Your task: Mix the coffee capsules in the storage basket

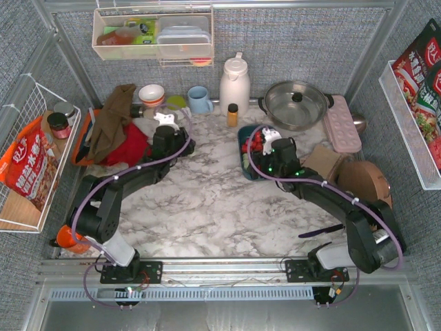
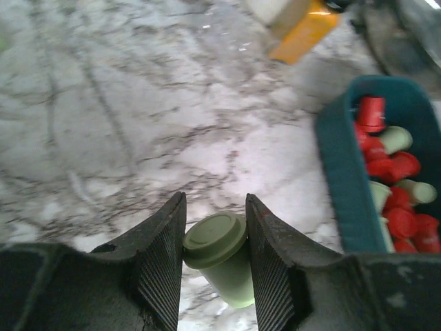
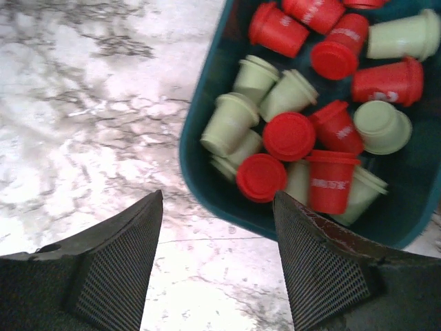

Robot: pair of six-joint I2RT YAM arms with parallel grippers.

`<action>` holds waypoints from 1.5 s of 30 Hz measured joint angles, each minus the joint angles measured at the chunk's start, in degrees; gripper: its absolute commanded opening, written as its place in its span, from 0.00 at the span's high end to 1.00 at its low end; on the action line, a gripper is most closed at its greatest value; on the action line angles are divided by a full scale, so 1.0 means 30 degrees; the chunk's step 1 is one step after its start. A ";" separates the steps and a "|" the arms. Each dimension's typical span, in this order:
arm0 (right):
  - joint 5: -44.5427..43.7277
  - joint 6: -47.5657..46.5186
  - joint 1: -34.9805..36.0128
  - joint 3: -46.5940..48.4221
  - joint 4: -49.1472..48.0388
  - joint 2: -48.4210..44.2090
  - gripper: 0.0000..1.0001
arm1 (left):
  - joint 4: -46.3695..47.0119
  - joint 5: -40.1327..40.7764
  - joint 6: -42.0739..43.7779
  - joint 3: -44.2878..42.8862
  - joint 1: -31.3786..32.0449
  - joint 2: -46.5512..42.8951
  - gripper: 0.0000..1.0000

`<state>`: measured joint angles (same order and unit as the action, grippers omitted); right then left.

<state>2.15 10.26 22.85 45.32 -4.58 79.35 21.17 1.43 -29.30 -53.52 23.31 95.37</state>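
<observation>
Left gripper (image 2: 215,222) is pinching a green capsule (image 2: 222,265), perhaps lifted; release only over the storage basket (image 2: 337,172), rightward. Right gripper (image 3: 217,231) is gaping empty.

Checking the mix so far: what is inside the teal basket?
Red and pale green coffee capsules lie jumbled together in the teal basket, some upright, some tipped. Any lower layer and most of the floor are covered by them.

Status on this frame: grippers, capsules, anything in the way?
Left gripper shut on green capsule. Right gripper open at storage basket, red and green capsules inside. Bare marble between them.
</observation>
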 measured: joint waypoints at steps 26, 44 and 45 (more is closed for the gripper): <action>0.4852 0.4102 0.2055 -0.1770 -1.0564 0.0962 0.39 | 0.3475 -0.0036 -0.5450 -0.0138 0.4816 -0.0357 0.55; 0.4437 0.4299 0.2288 0.0211 -1.2284 0.4095 0.63 | 0.3461 -0.0044 -0.5603 -0.0197 0.5377 -0.0546 0.52; 0.4437 0.4299 0.2324 0.0262 -1.2291 0.4160 0.66 | 0.3461 -0.0036 -0.5610 -0.0197 0.5377 -0.0546 0.51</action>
<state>15.46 23.16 29.82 46.11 -41.45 91.83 31.55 1.32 -46.13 -54.11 39.44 93.73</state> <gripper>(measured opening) 0.404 0.472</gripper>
